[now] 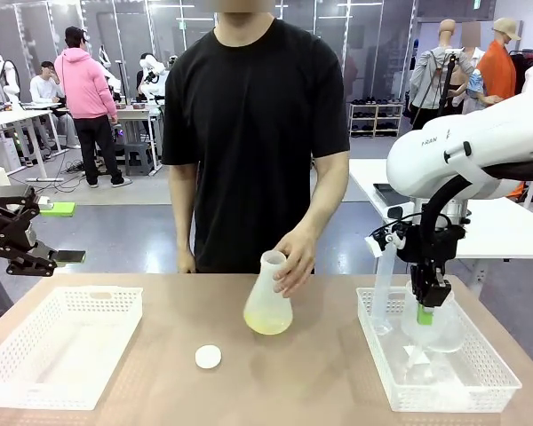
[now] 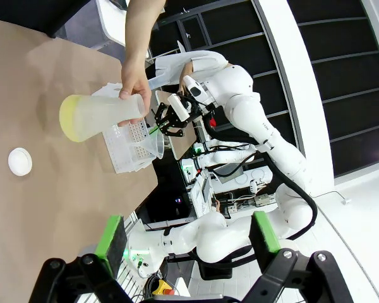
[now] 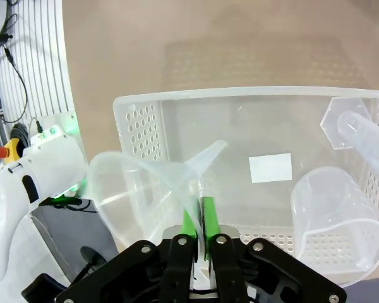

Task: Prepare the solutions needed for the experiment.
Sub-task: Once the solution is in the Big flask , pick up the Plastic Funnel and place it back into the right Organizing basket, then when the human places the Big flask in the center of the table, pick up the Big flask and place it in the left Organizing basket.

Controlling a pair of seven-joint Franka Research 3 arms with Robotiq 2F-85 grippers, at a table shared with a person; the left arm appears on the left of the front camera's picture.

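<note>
Solution point(image 1: 268, 325): thin pale yellow-green layer in the bottom of a frosted plastic flask point(image 1: 269, 297), mid-table. Person's hand point(image 1: 295, 259) is wrapped round the flask neck from the far side. Flask leans a bit; can't tell if its base sits flat on the table point(image 1: 320, 382). Small white round cap point(image 1: 208, 357) lies on the table just near-left of the flask, not touching it.

R gripper point(image 3: 199, 218): jaws together, green pads point(image 3: 188, 222) pinching the rim of a clear funnel point(image 3: 139, 186). Funnel spout points away from the wrist, over the inside of the R basket point(image 3: 139, 132) at the right end of the table. Can't tell if the funnel is off the basket floor. Also in that basket: a clear beaker point(image 3: 331, 218) and a measuring cylinder point(image 3: 357, 129) w/ hex foot, tilted, in the far-left corner and sticking up above the rim.

L gripper point(image 2: 187, 235): jaws wide apart, nothing between them. It hangs off the left edge of the table, above table level, well apart from the flask. L basket point(image 1: 18, 373), white, sits at the near-left of the table, between that gripper and the cap.
</note>
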